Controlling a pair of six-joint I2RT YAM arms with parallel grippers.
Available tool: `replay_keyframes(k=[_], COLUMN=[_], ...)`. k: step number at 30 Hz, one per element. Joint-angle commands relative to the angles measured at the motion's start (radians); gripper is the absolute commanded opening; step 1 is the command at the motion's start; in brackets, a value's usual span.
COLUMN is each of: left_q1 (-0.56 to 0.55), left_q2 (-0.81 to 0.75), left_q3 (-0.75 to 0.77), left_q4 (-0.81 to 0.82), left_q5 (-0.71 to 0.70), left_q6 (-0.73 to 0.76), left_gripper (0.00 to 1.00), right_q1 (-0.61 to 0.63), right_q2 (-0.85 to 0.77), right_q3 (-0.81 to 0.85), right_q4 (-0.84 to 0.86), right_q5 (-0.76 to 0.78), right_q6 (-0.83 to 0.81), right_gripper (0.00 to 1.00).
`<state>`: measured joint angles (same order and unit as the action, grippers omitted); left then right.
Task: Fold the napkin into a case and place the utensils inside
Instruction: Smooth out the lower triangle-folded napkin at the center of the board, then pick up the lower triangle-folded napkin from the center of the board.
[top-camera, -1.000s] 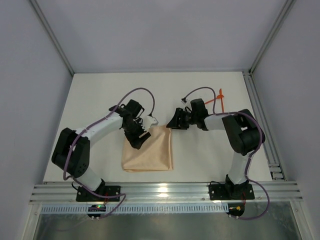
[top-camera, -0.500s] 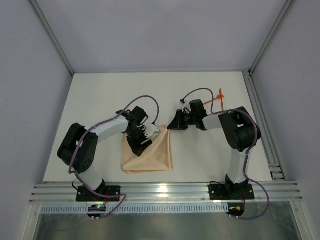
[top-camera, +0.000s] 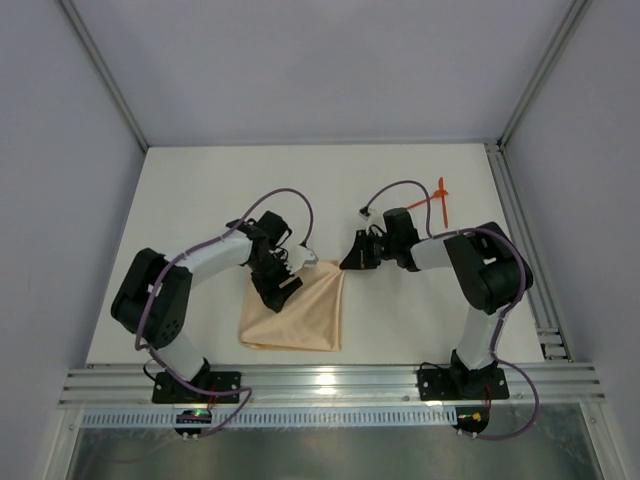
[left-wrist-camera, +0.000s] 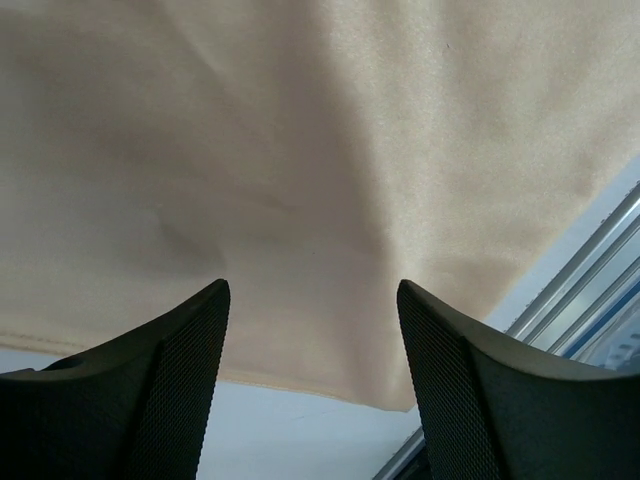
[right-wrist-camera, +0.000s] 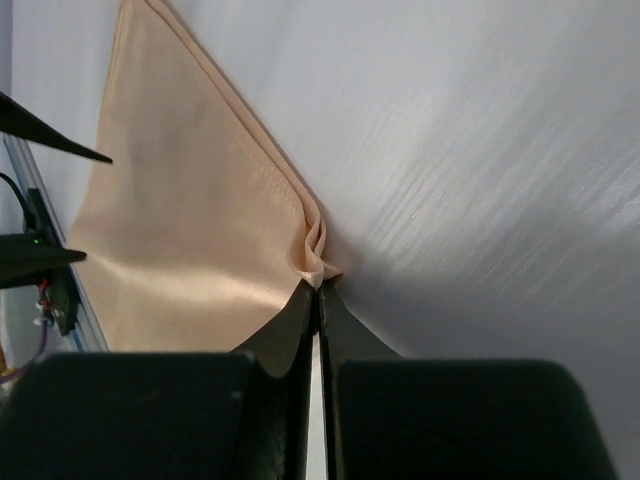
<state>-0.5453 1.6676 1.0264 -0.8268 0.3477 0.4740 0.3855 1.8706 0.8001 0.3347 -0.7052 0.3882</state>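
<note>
The napkin (top-camera: 295, 310) is soft peach cloth, smooth and mostly matt. The table (top-camera: 200, 190) is white, smooth and dull. At one o'clock the utensils (top-camera: 437, 200) look like orange-red plastic. The left gripper (left-wrist-camera: 311, 290) has black fingers (left-wrist-camera: 170, 390) with a rough, netted skin. At six o'clock the rails (top-camera: 330, 382) are shiny metal.

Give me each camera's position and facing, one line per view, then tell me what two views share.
Top external: above and behind the bases, looking down at the table; the left arm and right arm both show.
Left wrist: on the left arm, looking down past open left fingers onto the napkin.
Right wrist: on the right arm, looking low along the table past right fingers shut on the napkin's corner.
Shared: all three show the napkin.
</note>
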Motion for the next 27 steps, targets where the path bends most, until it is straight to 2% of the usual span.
replay_keyframes(k=[1, 6, 8, 9, 13, 16, 18, 19, 22, 27], left_q1=[0.025, 0.028, 0.030, 0.031, 0.033, 0.033, 0.024, 0.016, -0.016, -0.027], left_q2=[-0.106, -0.178, -0.169, -0.157, -0.169, -0.170, -0.138, -0.120, 0.019, 0.283], left_q3=[0.043, 0.101, 0.199, 0.233, 0.274, 0.273, 0.273, 0.271, 0.300, 0.494], left_q4=[-0.008, 0.015, -0.050, -0.134, -0.244, -0.291, -0.313, -0.269, -0.129, -0.040], left_q5=[0.018, -0.062, -0.070, -0.079, -0.081, 0.014, 0.106, 0.120, 0.192, 0.315], left_q6=[0.018, 0.060, 0.113, 0.126, 0.306, 0.481, 0.648, 0.682, 0.617, 0.574], left_gripper=[0.71, 0.76, 0.78, 0.79, 0.81, 0.84, 0.88, 0.89, 0.90, 0.90], right_q1=[0.029, 0.067, 0.076, 0.079, 0.090, 0.090, 0.093, 0.096, 0.096, 0.098], right_q2=[-0.089, -0.160, -0.191, -0.195, -0.206, -0.205, -0.208, -0.209, -0.217, -0.192], right_q3=[-0.048, -0.101, -0.130, -0.143, -0.232, -0.269, -0.283, -0.301, -0.341, -0.367], right_q4=[0.036, 0.107, 0.156, 0.185, 0.340, 0.438, 0.480, 0.498, 0.587, 0.696], right_q5=[0.018, 0.049, 0.058, 0.056, 0.050, 0.038, 0.033, 0.035, 0.042, -0.003], right_q6=[-0.141, -0.234, -0.249, -0.249, -0.213, -0.204, -0.219, -0.229, -0.262, -0.299], right_gripper=[0.03, 0.03, 0.03, 0.03, 0.03, 0.03, 0.03, 0.03, 0.03, 0.03])
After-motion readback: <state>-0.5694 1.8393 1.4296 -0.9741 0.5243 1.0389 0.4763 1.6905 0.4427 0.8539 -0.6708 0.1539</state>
